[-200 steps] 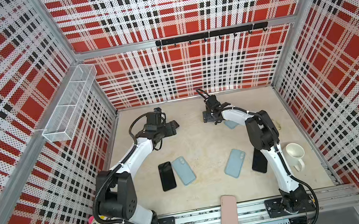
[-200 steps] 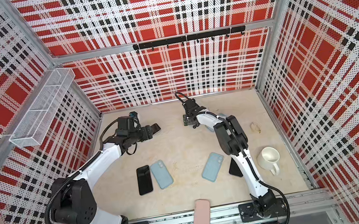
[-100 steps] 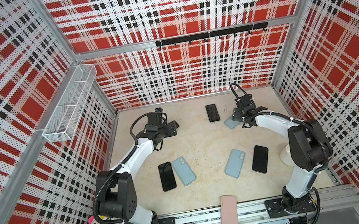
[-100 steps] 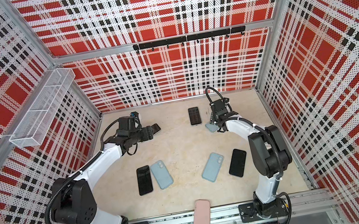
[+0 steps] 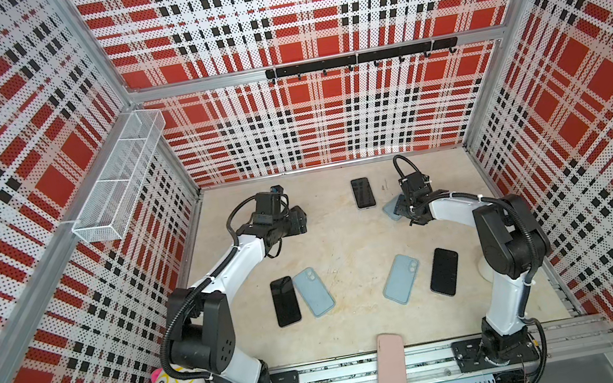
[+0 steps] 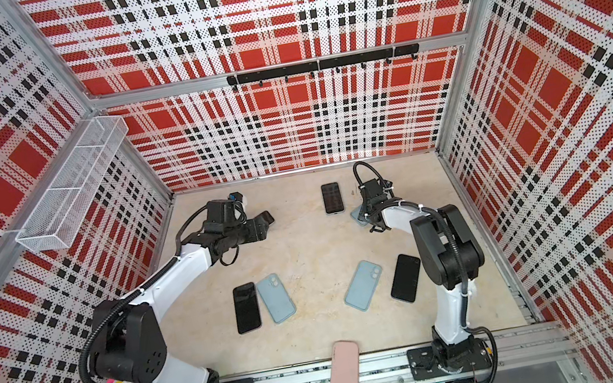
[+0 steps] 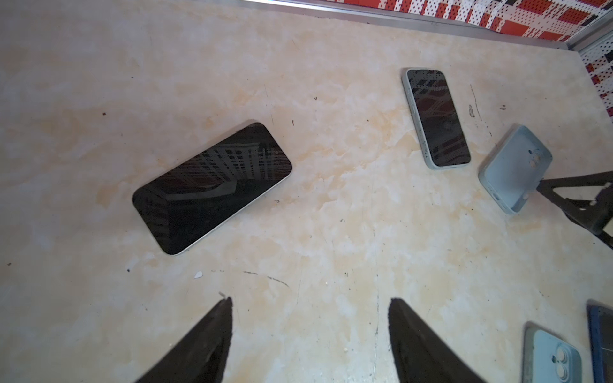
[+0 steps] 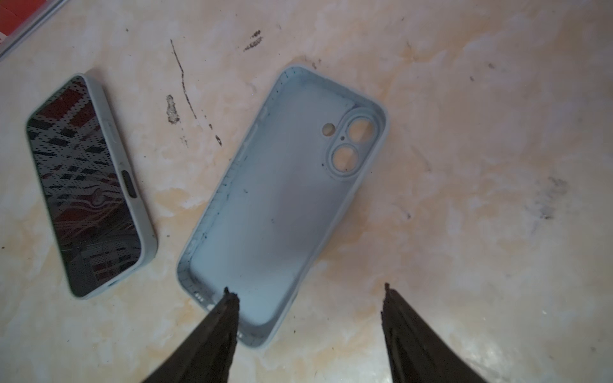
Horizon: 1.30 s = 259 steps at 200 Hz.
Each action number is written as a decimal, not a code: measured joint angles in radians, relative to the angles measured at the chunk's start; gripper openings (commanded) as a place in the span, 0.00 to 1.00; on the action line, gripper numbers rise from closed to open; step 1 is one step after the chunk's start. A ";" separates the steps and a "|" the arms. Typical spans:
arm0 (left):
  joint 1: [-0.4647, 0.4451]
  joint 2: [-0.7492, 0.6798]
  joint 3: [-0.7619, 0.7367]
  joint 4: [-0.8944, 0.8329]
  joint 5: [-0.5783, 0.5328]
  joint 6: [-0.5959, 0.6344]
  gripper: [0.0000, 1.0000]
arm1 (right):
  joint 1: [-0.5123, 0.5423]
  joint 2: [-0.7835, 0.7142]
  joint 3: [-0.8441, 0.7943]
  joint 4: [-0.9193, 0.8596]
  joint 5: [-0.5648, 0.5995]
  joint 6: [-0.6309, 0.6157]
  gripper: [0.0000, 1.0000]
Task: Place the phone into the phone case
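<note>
Nearest, at the bottom of both top views, a pink case point(image 5: 390, 372) lies across the rail, off the table point(image 5: 347, 244) and out of the work. Past it, left of centre, a spare phone point(image 5: 285, 301) lies just beside a spare case point(image 5: 314, 291), and a like pair sits right of centre. Each case is next to its phone, I judge, so the pairs can be matched later.

Farther in, my left gripper point(image 7: 310, 300) is spread wide with nothing between its fingers. It hangs short of the phone point(image 7: 212, 187), which lies screen up, left of centre in the left wrist view. I take this as waiting to fetch the phone once its case is ready.

My right gripper point(image 8: 307, 289) is also spread and pinches nothing yet. One fingertip point(image 8: 225, 311) is over the inside of the case point(image 8: 282, 205) and the other is outside it over bare table, so the jaws straddle a side wall at the end away from the camera holes. The case lies hollow side up, so a phone can drop straight in. I judge the straddle is meant for nipping the wall and steadying or shifting the case.

Farthest, at upper centre of both top views, a cased phone point(image 5: 363, 192) lies screen up, apart from the case. It looks already fitted and set aside.
</note>
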 measured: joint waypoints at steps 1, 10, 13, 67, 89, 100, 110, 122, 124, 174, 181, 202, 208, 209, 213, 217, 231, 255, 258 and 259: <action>0.000 0.000 0.000 0.000 0.000 0.000 0.76 | 0.000 0.002 0.001 0.000 -0.001 0.001 0.70; 0.002 0.000 -0.001 0.000 0.005 -0.001 0.76 | 0.000 0.023 0.016 -0.001 -0.002 0.008 0.69; 0.002 0.000 -0.001 0.000 0.006 -0.001 0.76 | 0.000 0.029 0.021 0.000 -0.002 0.008 0.69; 0.002 0.000 -0.002 0.000 0.021 -0.003 0.76 | -0.012 0.126 0.159 -0.021 0.002 0.013 0.60; 0.006 0.000 -0.002 0.000 0.021 -0.003 0.76 | -0.026 0.146 0.175 -0.032 0.003 0.010 0.57; 0.008 -0.001 -0.003 0.000 0.021 -0.003 0.76 | -0.028 0.153 0.175 -0.044 0.003 0.011 0.57; 0.013 -0.002 -0.003 0.000 0.021 -0.003 0.76 | -0.029 0.156 0.175 -0.050 0.005 0.011 0.57; 0.018 -0.002 -0.003 0.000 0.021 -0.003 0.76 | -0.030 0.156 0.175 -0.054 0.005 0.008 0.52; 0.019 -0.002 -0.003 0.000 0.021 -0.003 0.76 | -0.030 0.156 0.175 -0.055 0.006 0.011 0.51; 0.021 -0.004 -0.004 0.000 0.025 -0.003 0.76 | -0.030 0.163 0.188 -0.090 0.023 -0.016 0.27; 0.021 -0.004 -0.004 0.000 0.026 -0.003 0.76 | -0.030 0.163 0.188 -0.094 0.026 -0.017 0.24; 0.021 -0.005 -0.004 0.000 0.029 -0.003 0.76 | -0.033 0.163 0.194 -0.118 0.029 -0.035 0.17; 0.021 -0.005 -0.004 0.000 0.029 -0.003 0.76 | -0.034 0.163 0.197 -0.127 0.029 -0.042 0.14; 0.021 -0.006 -0.004 0.000 0.029 -0.003 0.76 | -0.035 0.163 0.197 -0.128 0.029 -0.044 0.14; 0.021 -0.006 -0.004 0.001 0.029 -0.003 0.76 | -0.035 0.163 0.200 -0.134 0.030 -0.046 0.12; 0.021 -0.007 -0.004 0.001 0.029 -0.003 0.76 | -0.036 0.163 0.201 -0.141 0.031 -0.053 0.09; 0.022 -0.008 -0.004 0.001 0.029 -0.003 0.76 | -0.042 0.160 0.201 -0.153 0.035 -0.071 0.03; 0.026 -0.008 -0.004 0.001 0.029 -0.003 0.76 | -0.060 0.140 0.200 -0.193 0.040 -0.121 0.03; 0.026 -0.008 -0.004 0.001 0.028 -0.003 0.76 | -0.063 0.137 0.198 -0.197 0.042 -0.130 0.03; 0.026 -0.008 -0.004 0.001 0.028 -0.003 0.76 | -0.064 0.136 0.198 -0.198 0.042 -0.131 0.03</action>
